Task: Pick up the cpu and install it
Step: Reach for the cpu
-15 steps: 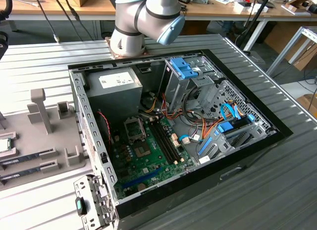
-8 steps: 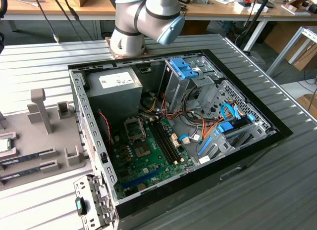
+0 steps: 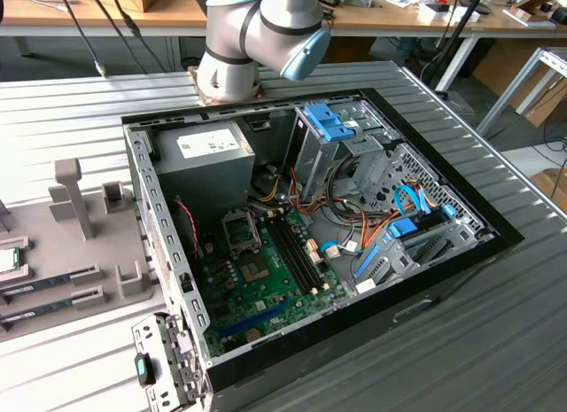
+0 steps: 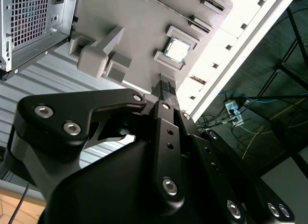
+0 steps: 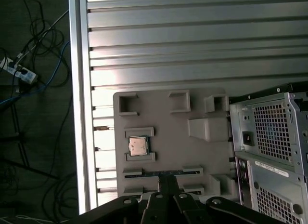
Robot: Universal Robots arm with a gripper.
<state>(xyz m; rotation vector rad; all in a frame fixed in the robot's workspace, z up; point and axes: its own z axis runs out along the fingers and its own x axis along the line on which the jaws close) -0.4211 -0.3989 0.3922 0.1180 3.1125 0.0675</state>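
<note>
On grey tray [image 5: 168, 132] beside case [image 5: 269, 137]: cpu [image 5: 138, 147], seated in its recess.
Gripper [image 5: 167, 178] near, not touching; fingers closed, holding nothing.

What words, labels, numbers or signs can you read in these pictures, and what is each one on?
White label on the big grey metal power-supply box: printed lines, too small to read.
White sticker on the perforated grey rear panel of the computer case: too blurred to read.
Silvery metal top of the small square cpu: no marking legible.
Nothing can be quoted.
</note>
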